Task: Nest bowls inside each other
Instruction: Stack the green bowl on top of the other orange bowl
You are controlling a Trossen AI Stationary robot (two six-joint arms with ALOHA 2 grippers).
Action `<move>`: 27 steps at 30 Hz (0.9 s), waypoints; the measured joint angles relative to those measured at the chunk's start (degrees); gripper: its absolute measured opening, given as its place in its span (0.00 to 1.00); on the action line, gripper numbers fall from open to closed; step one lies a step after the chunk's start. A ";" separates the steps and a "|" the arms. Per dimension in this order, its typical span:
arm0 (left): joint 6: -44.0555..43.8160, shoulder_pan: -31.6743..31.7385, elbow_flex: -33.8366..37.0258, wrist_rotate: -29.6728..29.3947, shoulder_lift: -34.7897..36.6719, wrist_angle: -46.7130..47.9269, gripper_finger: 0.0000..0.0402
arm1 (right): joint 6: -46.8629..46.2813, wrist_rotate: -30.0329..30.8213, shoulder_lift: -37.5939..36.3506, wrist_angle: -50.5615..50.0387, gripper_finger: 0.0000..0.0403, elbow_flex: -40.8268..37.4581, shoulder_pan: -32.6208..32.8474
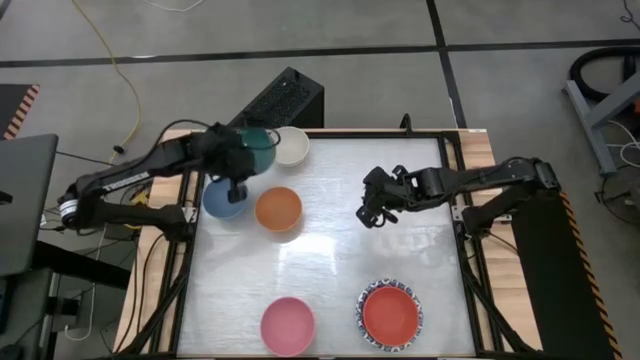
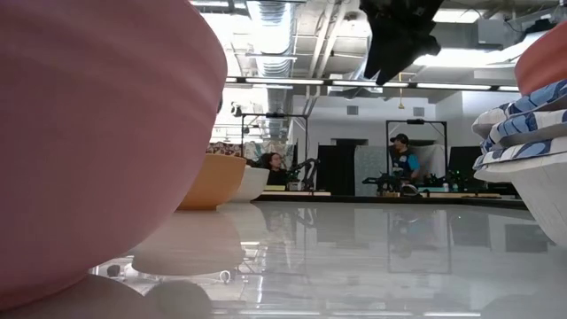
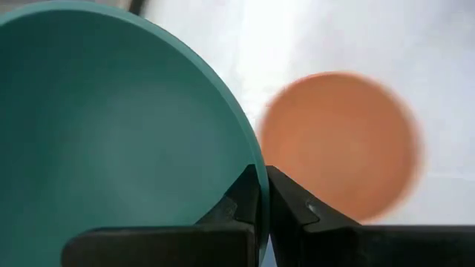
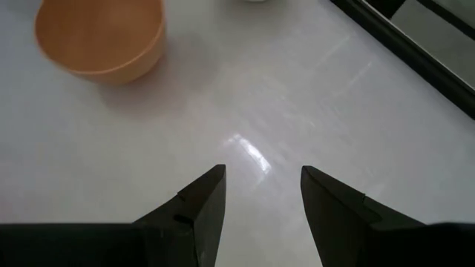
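My left gripper (image 1: pixel 248 155) is at the table's far left, shut on a teal bowl (image 1: pixel 260 142) that fills much of the left wrist view (image 3: pixel 111 133). A cream-white bowl (image 1: pixel 291 146) stands just to its right. Nearer lie a blue bowl (image 1: pixel 224 198) and an orange bowl (image 1: pixel 278 209), which also shows past the teal rim (image 3: pixel 338 144). A pink bowl (image 1: pixel 288 325) and a red bowl (image 1: pixel 390 312) nested in a blue-and-white patterned bowl (image 1: pixel 415 300) stand at the near edge. My right gripper (image 1: pixel 375 210) hangs open over the bare middle of the table (image 4: pixel 260 193). My left gripper pinches the teal bowl's rim (image 3: pixel 256 159), one finger inside the bowl and one outside. The bowl is held tilted, its hollow toward the wrist camera, and is lifted above the table, with the orange bowl showing lower down beyond its rim.
The white tabletop (image 1: pixel 330 260) has free room in the middle and at the right. In the low view the pink bowl (image 2: pixel 97 133) looms at the left and the patterned stack (image 2: pixel 523 124) at the right. People sit in the room far behind.
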State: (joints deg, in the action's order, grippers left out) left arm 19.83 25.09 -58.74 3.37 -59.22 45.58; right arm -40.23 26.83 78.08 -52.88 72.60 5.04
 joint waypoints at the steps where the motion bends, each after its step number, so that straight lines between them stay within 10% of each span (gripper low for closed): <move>1: 1.20 -1.28 0.01 0.81 0.33 0.01 0.00 | 0.00 0.00 0.00 0.10 0.49 0.00 -0.34; 15: 32.25 -17.86 0.00 -0.04 -1.22 -0.08 0.00 | 0.16 -6.37 0.00 9.90 0.49 0.00 -3.74; 27: 49.22 -28.50 0.00 -13.11 -9.66 -0.32 0.00 | 1.04 -11.55 -0.04 15.07 0.49 2.97 -7.84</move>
State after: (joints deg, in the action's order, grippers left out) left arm 69.05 -3.41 -58.74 -9.74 -68.88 45.25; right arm -39.19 15.28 78.04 -37.81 75.56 -2.80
